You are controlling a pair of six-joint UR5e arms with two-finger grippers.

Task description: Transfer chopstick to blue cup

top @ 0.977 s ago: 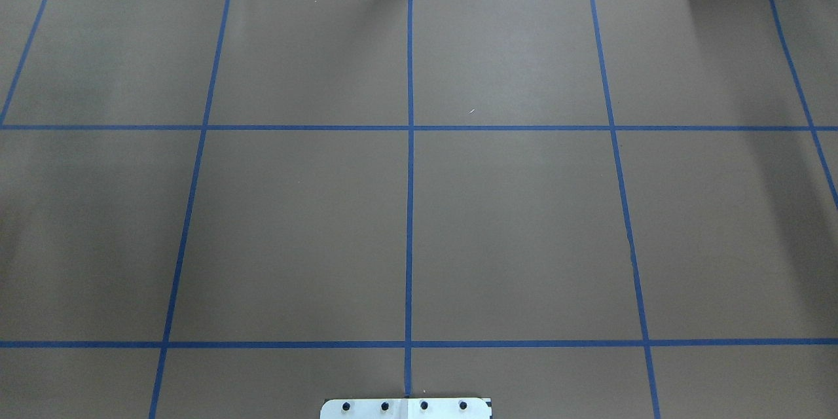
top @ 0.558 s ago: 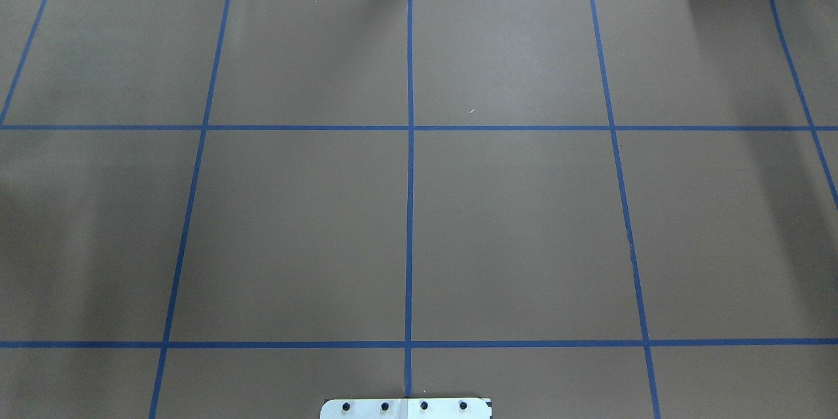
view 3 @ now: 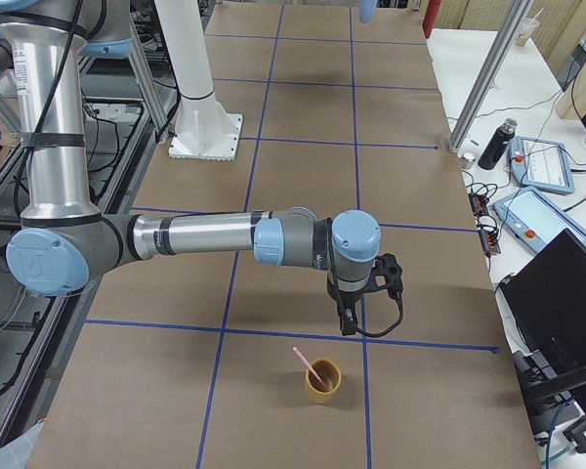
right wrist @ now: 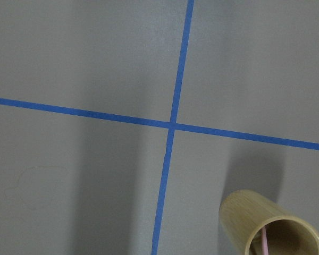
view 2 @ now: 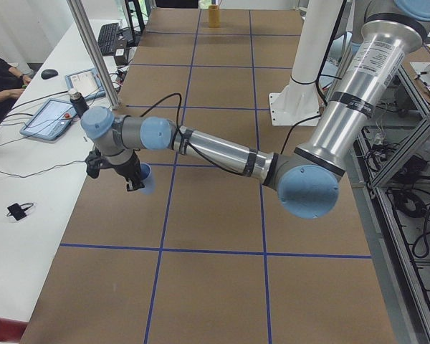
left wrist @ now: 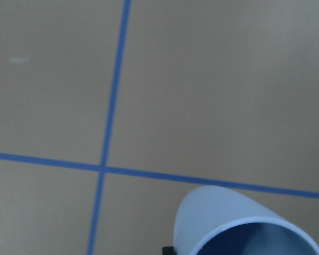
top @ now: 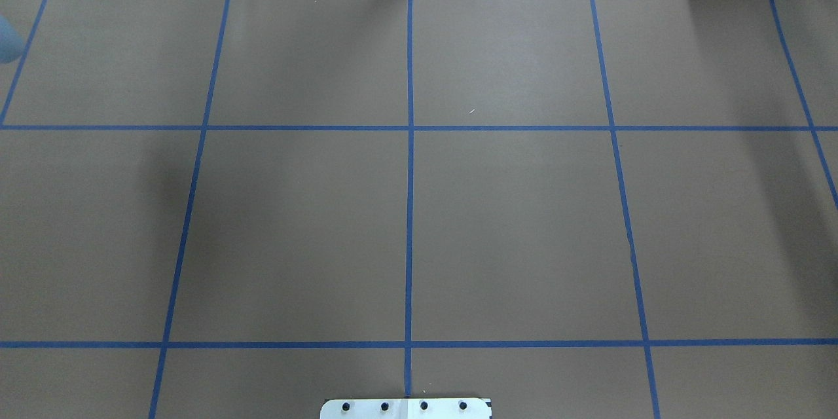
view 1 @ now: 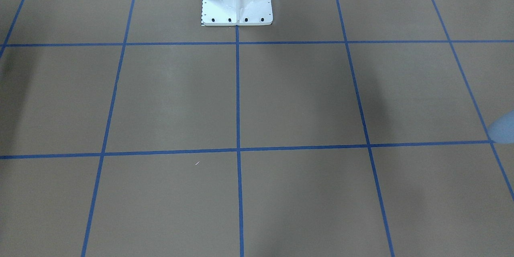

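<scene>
The blue cup (view 2: 147, 180) is at the fingertips of my left gripper (view 2: 135, 185), off the table at its far left end. Its rim and dark inside fill the bottom of the left wrist view (left wrist: 239, 223). It shows blurred at the left edge of the overhead view (top: 8, 39) and at the right edge of the front view (view 1: 504, 128). A pale-pink chopstick (view 3: 309, 364) leans in a tan wooden cup (view 3: 322, 381); both show in the right wrist view, the cup (right wrist: 271, 226) and the stick (right wrist: 265, 244). My right gripper (view 3: 348, 320) hangs just above and beyond that cup; I cannot tell if it is open.
Brown paper with blue tape lines (top: 410, 209) covers the table. The white robot base (view 1: 237, 0) stands at the robot's edge. Tablets, cables and a bottle (view 3: 495, 144) lie on the white bench beyond the table's far edge.
The blue cup has come into the overhead view at its left edge, and a shadow has spread over the left part of the table.
</scene>
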